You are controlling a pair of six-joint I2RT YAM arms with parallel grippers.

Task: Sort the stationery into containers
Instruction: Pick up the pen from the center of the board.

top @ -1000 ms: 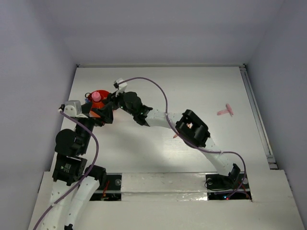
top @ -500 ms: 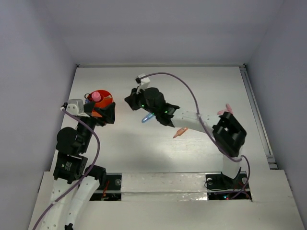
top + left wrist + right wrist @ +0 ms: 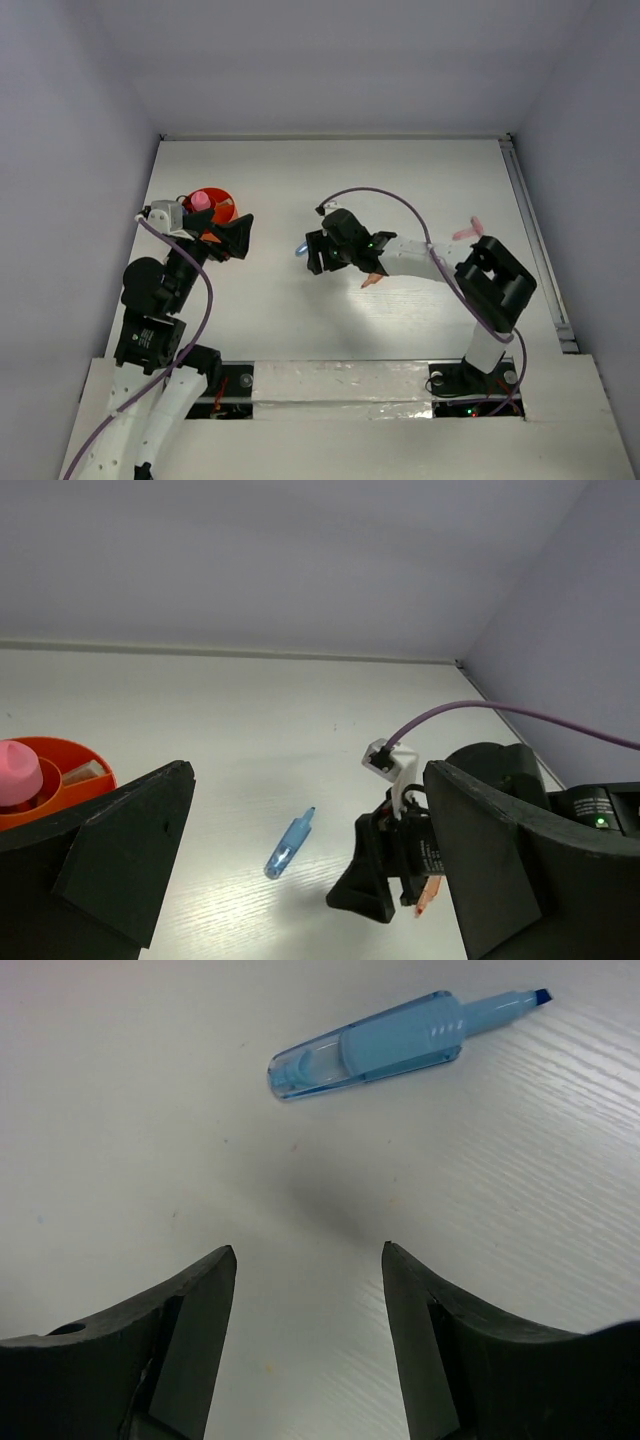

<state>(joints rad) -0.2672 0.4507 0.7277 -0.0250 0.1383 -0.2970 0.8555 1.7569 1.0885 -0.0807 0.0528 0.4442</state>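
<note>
Near the middle of the counter (image 3: 400, 180), the light blue marker (image 3: 400, 1045) lies flat just ahead of the right jaws, which stand open and empty, not touching it. The left jaws gape wide, holding nothing, beside the orange-red cup (image 3: 58, 750), where a pink tube (image 3: 20, 775) stands. An orange marker (image 3: 375, 279) lies by the right arm. Far right, the pink item (image 3: 470, 232) is perhaps another tube.

White arms (image 3: 405, 258), black joints (image 3: 497, 285), purple cables (image 3: 520, 711)
</note>
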